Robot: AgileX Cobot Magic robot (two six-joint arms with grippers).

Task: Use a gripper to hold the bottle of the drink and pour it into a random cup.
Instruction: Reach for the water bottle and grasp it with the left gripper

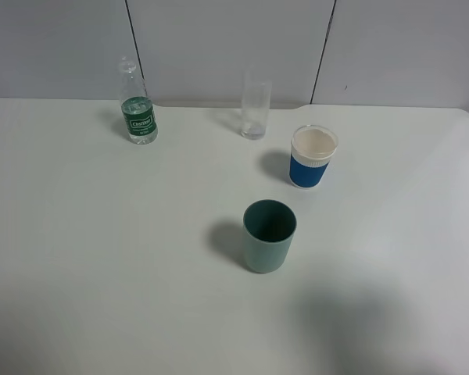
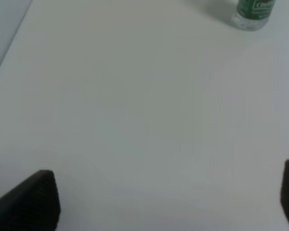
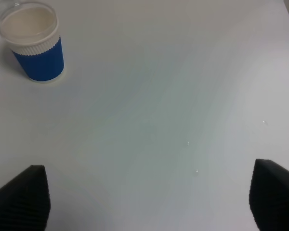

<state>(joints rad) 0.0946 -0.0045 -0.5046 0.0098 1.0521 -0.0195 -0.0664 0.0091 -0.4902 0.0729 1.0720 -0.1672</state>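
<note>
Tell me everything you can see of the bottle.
The bottle is small, clear plastic, with a green label bearing white lettering around its lower body and a narrow neck, seemingly capless. It stands upright at the far left of the table, left of the glass, touching nothing else.

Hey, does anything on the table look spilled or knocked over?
Nothing is tipped: the bottle, glass, blue cup and green cup stand upright. The right wrist view shows a few tiny shiny specks on the table, possibly droplets.
</note>
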